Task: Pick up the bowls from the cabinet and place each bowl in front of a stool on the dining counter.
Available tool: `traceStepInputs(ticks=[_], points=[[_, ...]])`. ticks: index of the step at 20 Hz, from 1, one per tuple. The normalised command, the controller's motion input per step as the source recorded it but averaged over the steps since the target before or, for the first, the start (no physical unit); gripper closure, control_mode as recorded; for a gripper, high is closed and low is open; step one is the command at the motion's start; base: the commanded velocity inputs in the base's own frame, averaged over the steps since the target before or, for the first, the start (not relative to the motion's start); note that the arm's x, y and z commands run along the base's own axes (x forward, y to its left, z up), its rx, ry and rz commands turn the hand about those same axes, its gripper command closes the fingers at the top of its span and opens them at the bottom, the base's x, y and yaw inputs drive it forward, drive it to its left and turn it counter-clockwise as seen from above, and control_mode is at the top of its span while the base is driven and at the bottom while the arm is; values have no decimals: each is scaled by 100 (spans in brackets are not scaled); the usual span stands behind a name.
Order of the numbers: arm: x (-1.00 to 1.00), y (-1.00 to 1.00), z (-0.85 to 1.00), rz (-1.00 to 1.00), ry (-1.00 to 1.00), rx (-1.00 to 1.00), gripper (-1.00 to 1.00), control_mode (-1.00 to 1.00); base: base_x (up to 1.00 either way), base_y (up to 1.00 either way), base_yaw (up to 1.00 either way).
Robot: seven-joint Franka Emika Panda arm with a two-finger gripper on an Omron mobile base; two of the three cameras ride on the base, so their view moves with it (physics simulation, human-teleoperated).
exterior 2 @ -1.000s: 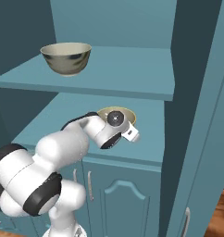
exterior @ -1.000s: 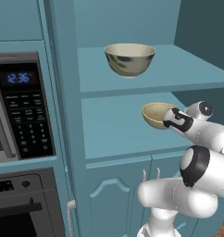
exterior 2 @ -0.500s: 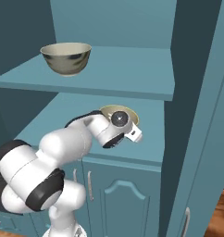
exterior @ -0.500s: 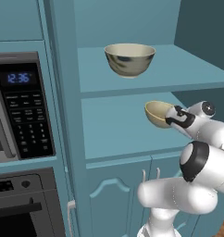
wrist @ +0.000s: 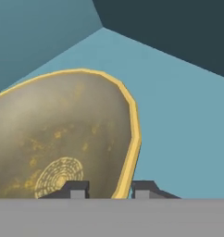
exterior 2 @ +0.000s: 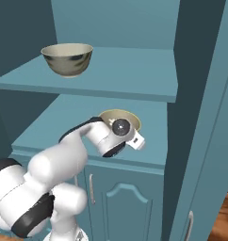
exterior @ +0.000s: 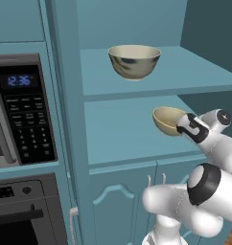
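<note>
Up close in the hand view, we see the gripper (wrist: 107, 189) clenched on the rim of the tan-yellow bowl (wrist: 63, 139), one dark fingertip (wrist: 77, 189) inside the wall, the other outside it, w/ the yellow lip running up between them. The bowl's mottled gold interior and a ringed mark at its bottom face us; pale teal shelf surface lies beyond.

From the left base view, the white arm (exterior: 194, 201) rises at lower right and reaches to the bowl (exterior: 167, 120), which sits at the right side of the lower shelf (exterior: 118, 139) of the cabinet (exterior: 65, 143), tilted a bit toward the hand. We can't tell if it's clear of the shelf or touching it. The right base view shows the same grasp: wrist (exterior 2: 117, 136) in front of the bowl (exterior 2: 117, 116), rim peeking above it.

Below the shelf are panelled doors w/ thin metal handles (exterior: 156, 181). Left of the cabinet, the microwave (exterior: 22, 110) shows a lit blue clock, oven (exterior: 27, 215) under it.

Farther back and higher, the cream bowl (exterior: 134, 61) w/ dark grey-blue marks stands upright on the upper shelf (exterior: 185, 72), well apart from the gripper; the right base view has it (exterior 2: 67, 59) at upper left.
</note>
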Motion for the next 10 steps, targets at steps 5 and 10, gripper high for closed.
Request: traceStepInputs(ticks=[5, 10], points=[[-49, 0, 80, 7, -7, -12, 100, -100, 0, 0, 0], [-51, 3, 71, 17, 3, -16, 100, -100, 0, 0, 0]])
